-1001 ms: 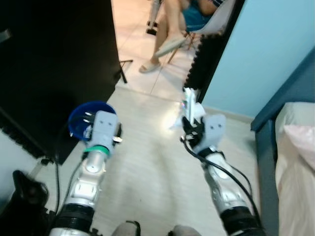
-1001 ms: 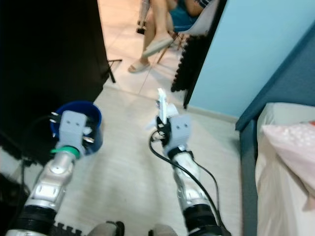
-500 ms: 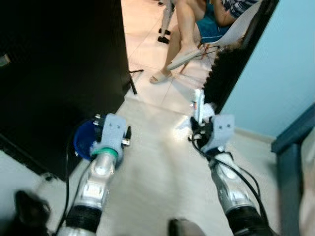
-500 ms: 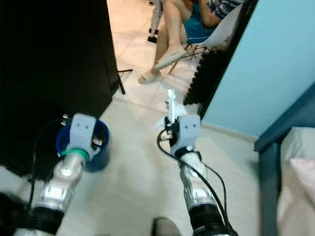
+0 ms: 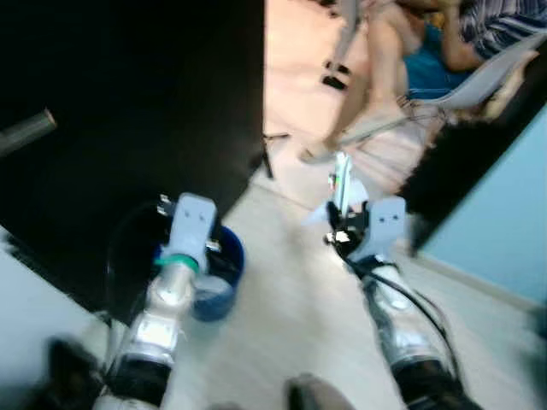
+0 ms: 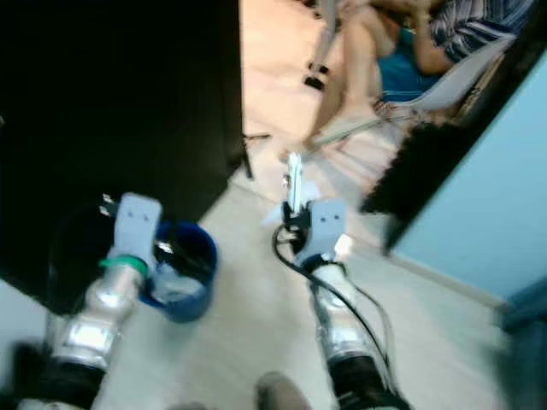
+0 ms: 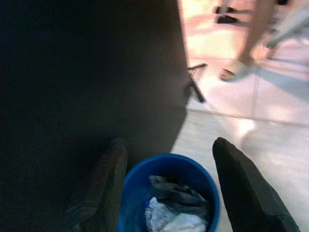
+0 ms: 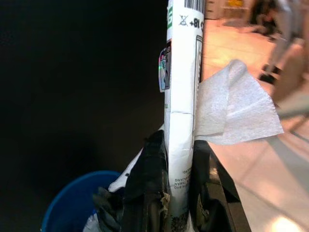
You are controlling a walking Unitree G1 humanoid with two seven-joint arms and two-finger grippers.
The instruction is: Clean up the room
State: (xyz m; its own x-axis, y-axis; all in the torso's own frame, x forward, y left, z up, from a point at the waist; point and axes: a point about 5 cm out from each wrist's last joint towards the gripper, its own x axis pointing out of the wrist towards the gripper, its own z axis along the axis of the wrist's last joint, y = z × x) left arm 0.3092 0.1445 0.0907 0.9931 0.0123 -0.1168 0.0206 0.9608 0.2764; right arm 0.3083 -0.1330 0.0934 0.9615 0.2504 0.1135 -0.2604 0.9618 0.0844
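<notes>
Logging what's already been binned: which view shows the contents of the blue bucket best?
The left wrist view: it looks down into the blue bucket between the open left end effector, showing crumpled grey and white trash. The right wrist view catches just part of its rim beside the flattened white carton. The eye views show it blurred beside the left arm.

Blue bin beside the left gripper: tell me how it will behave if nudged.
The blue bin probably slides easily, since it stands on smooth pale floor. It looks light: only crumpled tissue and dark scraps lie inside. It is upright and fairly wide, so it seems unlikely to tip.
</notes>
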